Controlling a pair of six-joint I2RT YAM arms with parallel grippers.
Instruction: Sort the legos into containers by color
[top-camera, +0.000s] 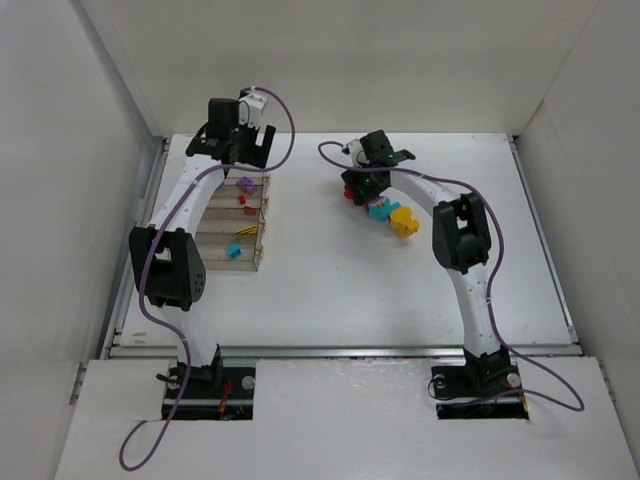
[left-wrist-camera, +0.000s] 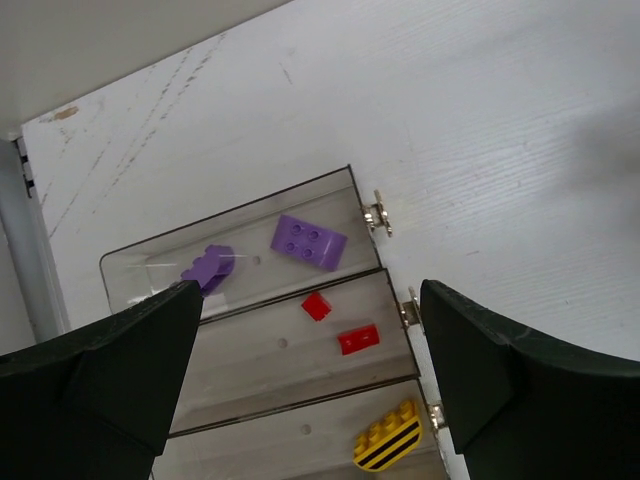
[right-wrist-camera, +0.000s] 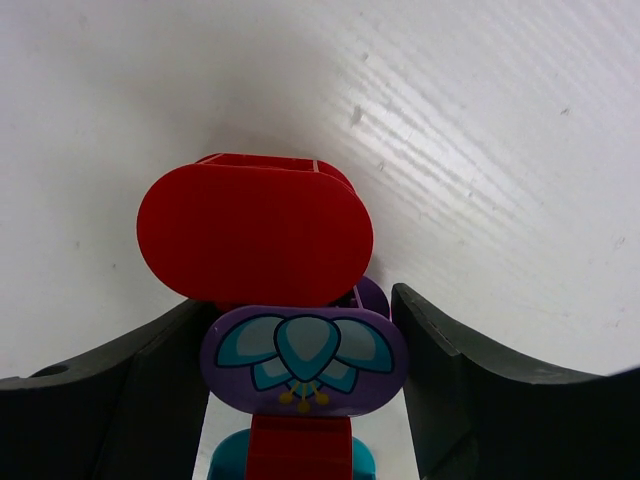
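left arm (top-camera: 185, 205) stretched far, left gripper (top-camera: 240, 152) wide open, empty, above 4 containers (top-camera: 262, 225) | right arm (top-camera: 460, 235) bent down over loose legos (top-camera: 392, 213), right gripper (top-camera: 358, 186) jaws flanking purple oval brick (right-wrist-camera: 303, 355), grip unclear

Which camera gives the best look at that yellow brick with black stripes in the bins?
The left wrist view: the striped yellow brick is close up, its stripes and studs clear. The top external view shows it only as a tiny yellow sliver; the right wrist view does not show it.

Text: I read none, on my pincers or elsewhere.
Purple piece (right-wrist-camera: 303, 360): a printed teal flower only.
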